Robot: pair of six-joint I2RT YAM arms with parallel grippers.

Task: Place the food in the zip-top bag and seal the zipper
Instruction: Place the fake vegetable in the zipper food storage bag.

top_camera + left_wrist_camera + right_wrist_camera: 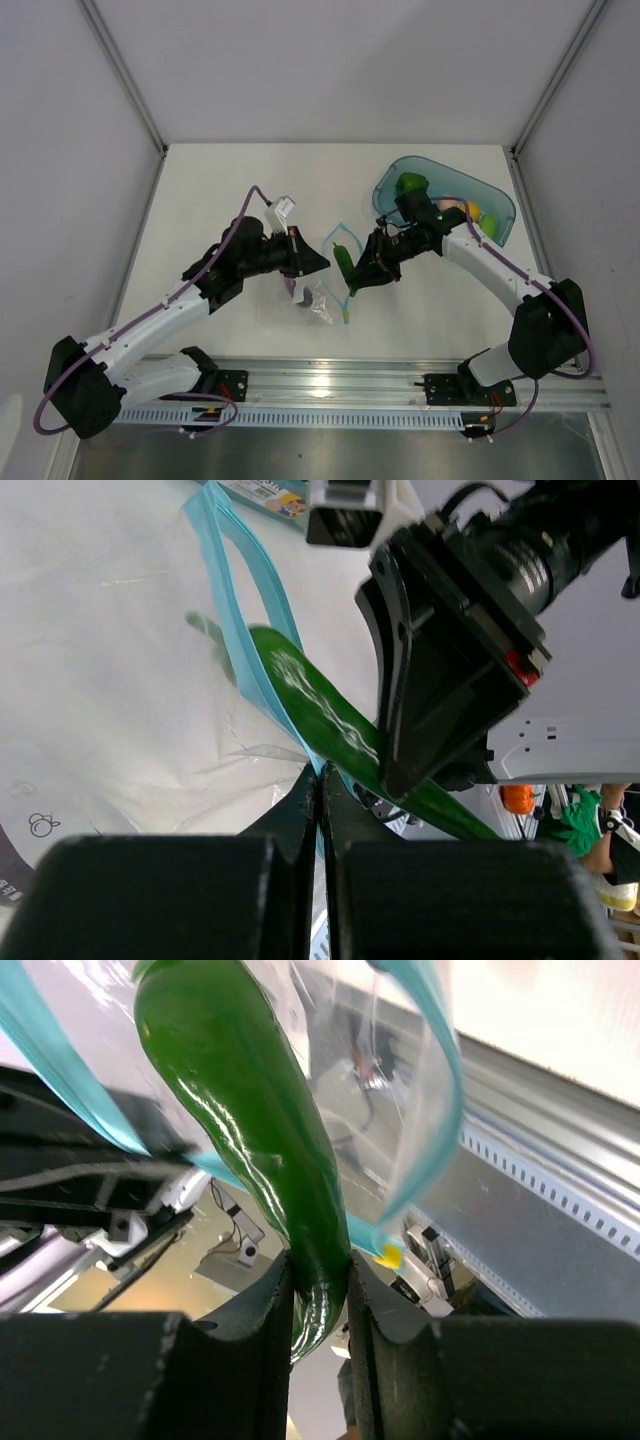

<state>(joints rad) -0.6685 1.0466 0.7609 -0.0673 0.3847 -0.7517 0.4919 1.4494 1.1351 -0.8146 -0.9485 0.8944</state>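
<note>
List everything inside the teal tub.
A green pepper, a yellow fruit, a light green item and a pinkish one show in the tub; the right arm covers the middle, and may hide more.

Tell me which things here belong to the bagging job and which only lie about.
Job: zip-top bag, its zipper, long green vegetable.
Lying about: teal tub, green pepper, yellow-orange fruit, metal rail.
</note>
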